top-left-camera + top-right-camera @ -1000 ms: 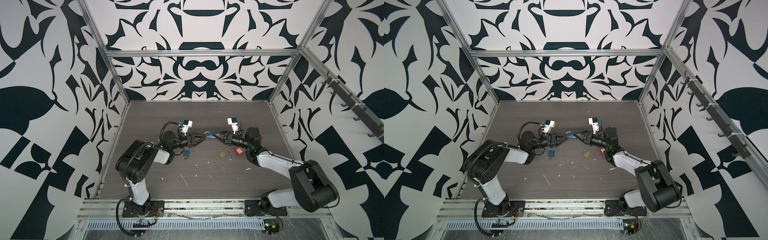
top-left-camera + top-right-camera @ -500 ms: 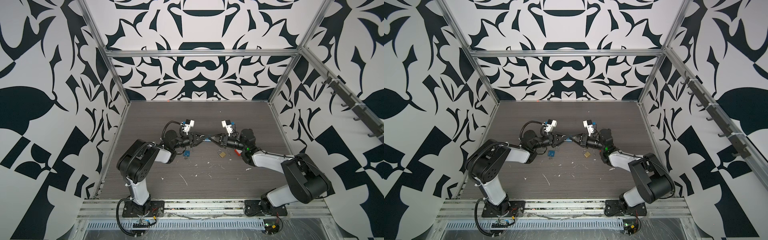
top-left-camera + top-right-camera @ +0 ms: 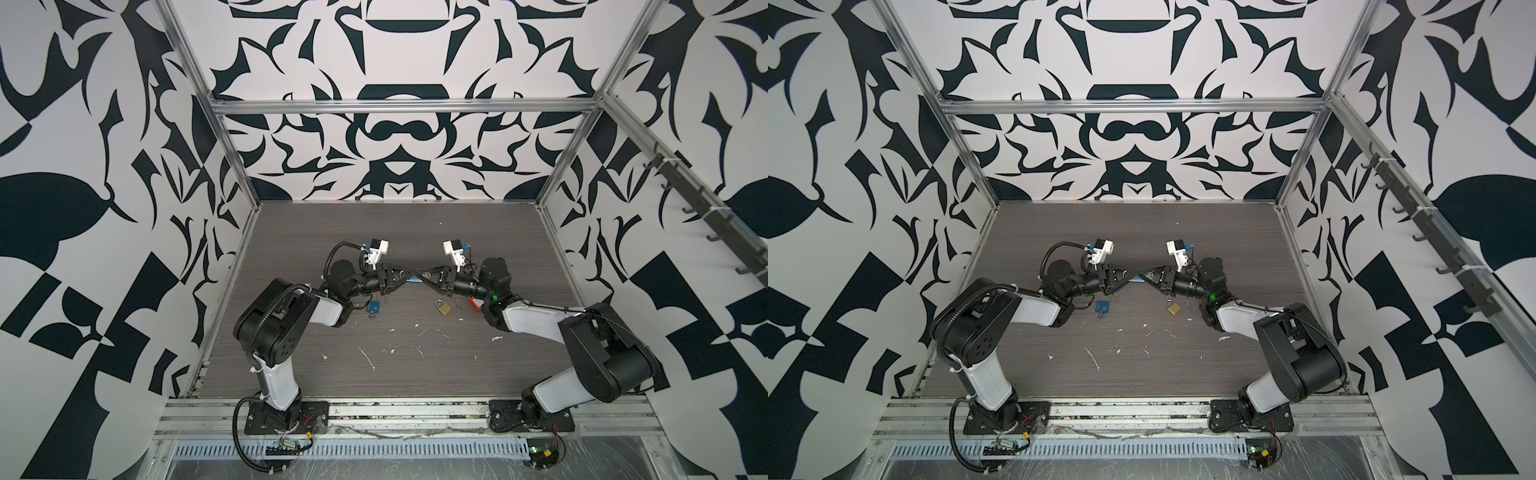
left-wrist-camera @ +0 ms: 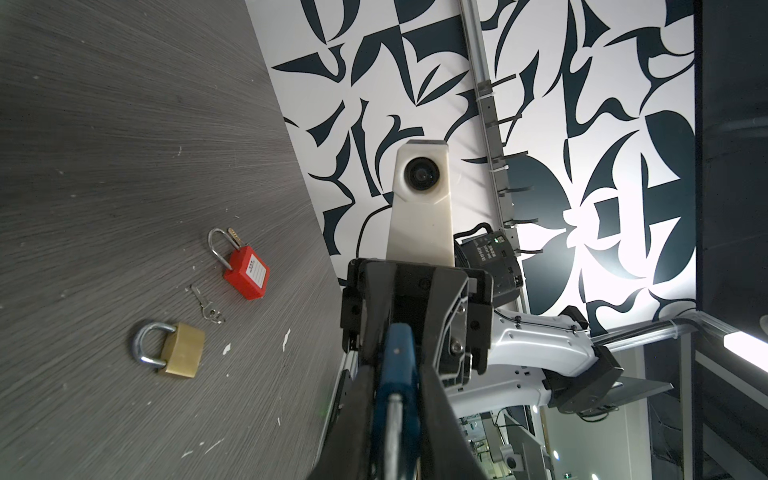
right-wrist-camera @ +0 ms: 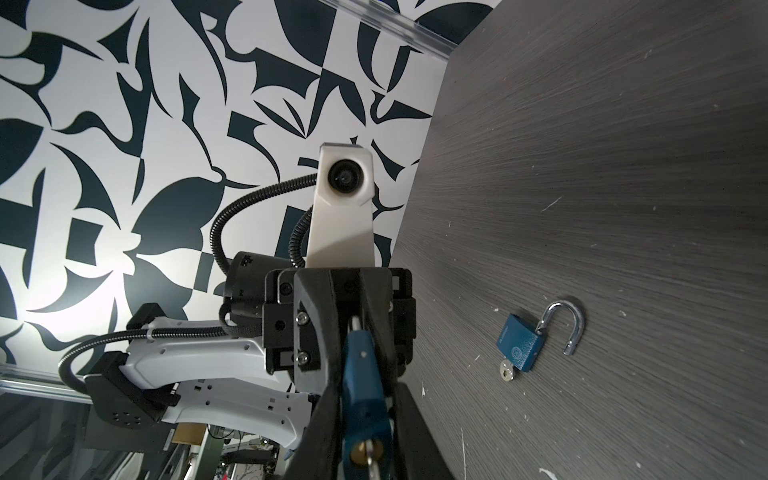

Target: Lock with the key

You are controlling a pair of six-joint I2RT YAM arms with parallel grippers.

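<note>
Blue padlock point(image 5: 362, 374), with a key point(image 5: 370, 452) in its brass keyhole, hangs above the tabletop point(image 3: 415, 374) between both hands. The left hand point(image 3: 409, 276) is clamped on its shackle end. The right hand point(image 3: 422, 277) flanks the key end, but I cannot tell whether it grips.

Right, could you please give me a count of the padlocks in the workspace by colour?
Blue padlocks: 2, the held blue padlock and the loose blue padlock
Brass padlock: 1
Red padlock: 1
Total: 4
</note>
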